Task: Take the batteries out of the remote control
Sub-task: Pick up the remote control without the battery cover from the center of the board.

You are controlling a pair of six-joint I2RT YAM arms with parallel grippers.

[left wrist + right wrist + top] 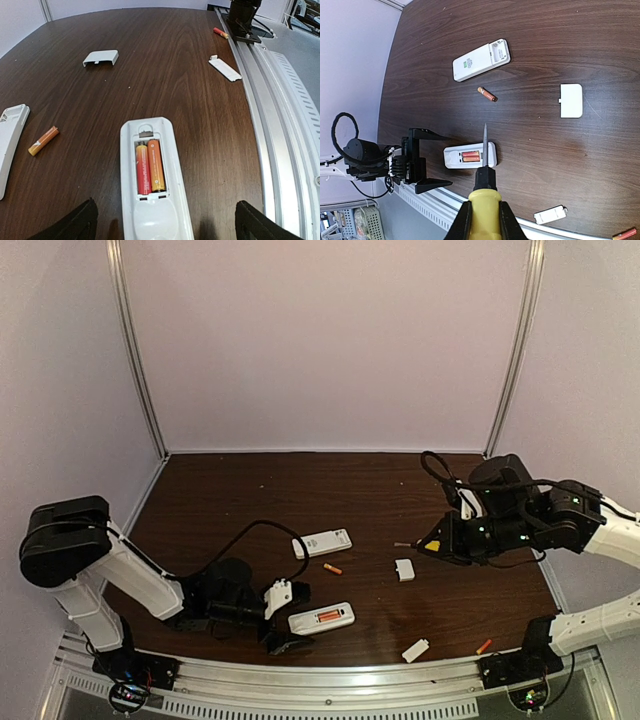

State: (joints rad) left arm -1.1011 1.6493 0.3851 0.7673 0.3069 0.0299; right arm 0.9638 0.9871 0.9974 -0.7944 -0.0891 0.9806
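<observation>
Two batteries (149, 166) sit side by side in the open bay of the remote (152, 220). It lies between our left gripper's (167, 225) wide-spread fingers, which seem not to touch it. Our right gripper (485, 222) is clamped on the screwdriver (484, 192), well apart from the remote. With the remote unheld, a prying tip could skid it or flick a battery over the rail (280, 125) just beside it. Room opens toward mid-table (300, 490), though a cover (404, 569) lies near the screwdriver's path.
</observation>
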